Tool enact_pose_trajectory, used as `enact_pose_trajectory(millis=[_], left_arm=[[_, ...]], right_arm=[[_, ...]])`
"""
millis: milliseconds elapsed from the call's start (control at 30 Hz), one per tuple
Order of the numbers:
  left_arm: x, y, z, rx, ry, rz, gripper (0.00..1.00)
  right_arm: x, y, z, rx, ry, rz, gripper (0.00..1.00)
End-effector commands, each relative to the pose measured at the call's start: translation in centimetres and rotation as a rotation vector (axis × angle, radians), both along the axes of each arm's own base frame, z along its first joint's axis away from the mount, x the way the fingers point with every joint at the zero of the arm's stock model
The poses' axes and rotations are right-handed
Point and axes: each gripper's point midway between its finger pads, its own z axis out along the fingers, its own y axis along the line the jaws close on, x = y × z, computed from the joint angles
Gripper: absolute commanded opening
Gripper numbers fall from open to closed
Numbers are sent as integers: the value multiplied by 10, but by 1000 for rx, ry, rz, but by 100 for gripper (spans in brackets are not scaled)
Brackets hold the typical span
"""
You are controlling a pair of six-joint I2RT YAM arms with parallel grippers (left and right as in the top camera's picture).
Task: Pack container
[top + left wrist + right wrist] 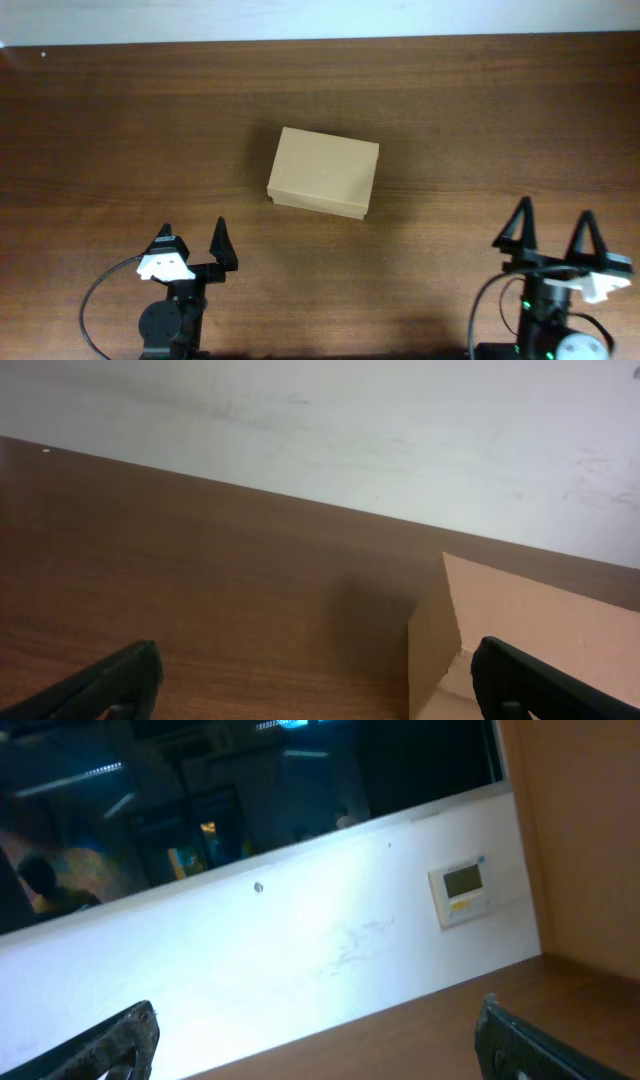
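The container [323, 172] is a plain tan cardboard box with its lid down, lying near the middle of the dark wooden table [120, 140]. My left gripper [193, 243] stands open near the front edge, to the box's front left, with nothing between its fingers. In the left wrist view the container [540, 630] shows at the right, behind the right fingertip [520, 675]. My right gripper [553, 229] is open at the front right, well clear of the box. The right wrist view has no box in it, only table and wall between the right gripper [315, 1040] fingers.
A white wall [320, 18] runs along the table's far edge. The right wrist view shows a small wall thermostat [461, 890] and a dark window [250, 780] above the wall.
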Motion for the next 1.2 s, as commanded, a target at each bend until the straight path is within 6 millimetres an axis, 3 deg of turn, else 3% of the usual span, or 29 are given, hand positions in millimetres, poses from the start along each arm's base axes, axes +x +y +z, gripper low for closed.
enact_pose_trajectory(millis=[0,200,667,967,1167], left_arm=[[0,-1,-2,-7,1,-7,100],[0,-1,-2,-7,1,-7,100],[0,-1,-2,-7,1,-7,100],[0,-1,-2,-7,1,-7,100],[0,-1,-2,-7,1,-7,100]], right_arm=[[15,3,-35,-11,26,19,99],[24,-2,-62,-34,47,-2,99],[30,-9,-100,-21,156,-22,99],[31,-8,-103,-18,172,-18,99],[32,-9,-116,-13,224,-17,99]])
